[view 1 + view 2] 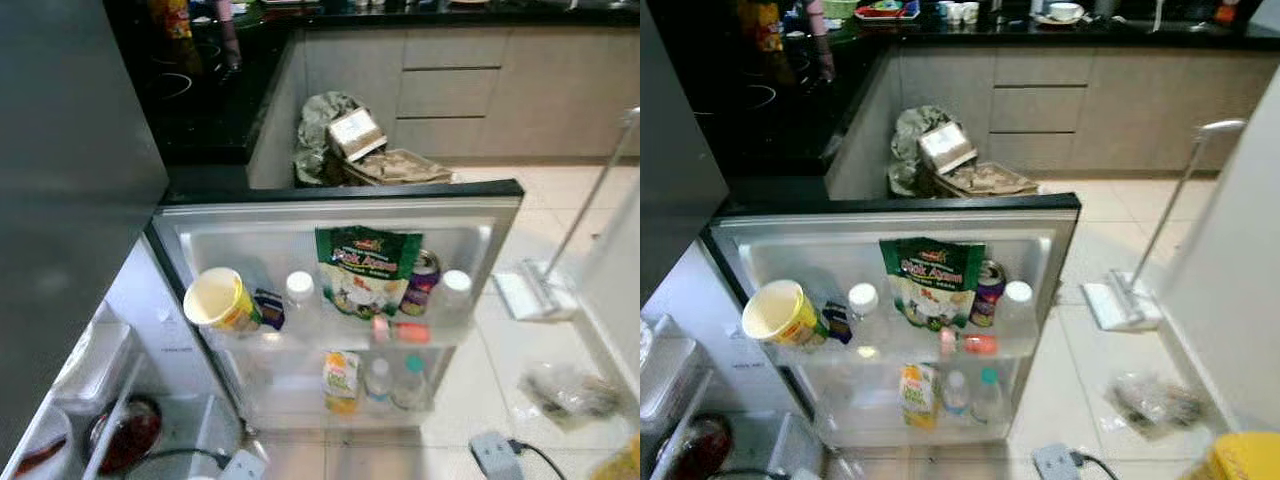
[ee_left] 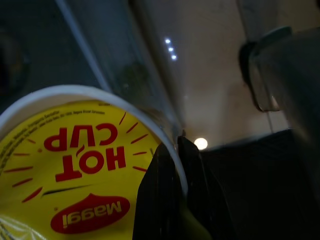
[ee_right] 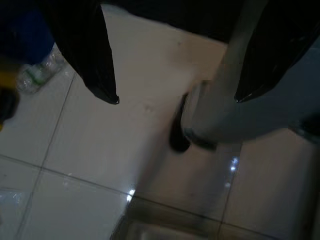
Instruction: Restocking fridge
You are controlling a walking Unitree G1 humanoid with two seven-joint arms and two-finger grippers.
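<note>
The fridge door point(image 1: 340, 215) stands open towards me. Its upper shelf holds a tilted yellow cup point(image 1: 215, 300), a white-capped bottle point(image 1: 299, 292), a green snack bag point(image 1: 365, 268), a can point(image 1: 423, 280) and another white-capped bottle point(image 1: 455, 288). Its lower shelf holds a juice carton point(image 1: 341, 380) and two small bottles point(image 1: 393, 380). In the left wrist view my left gripper point(image 2: 176, 165) is shut on the rim of a yellow Maggi Hot Cup point(image 2: 75, 175). I cannot tell if that is the cup on the door. My right gripper point(image 3: 175, 97) hangs open over the tiled floor.
A mop point(image 1: 535, 290) leans at the right and part of my own arm shows in front. A crumpled plastic bag point(image 1: 570, 390) lies at the right. Bags and a box point(image 1: 355, 140) are heaped behind the door. Fridge drawers point(image 1: 100, 420) are at the lower left.
</note>
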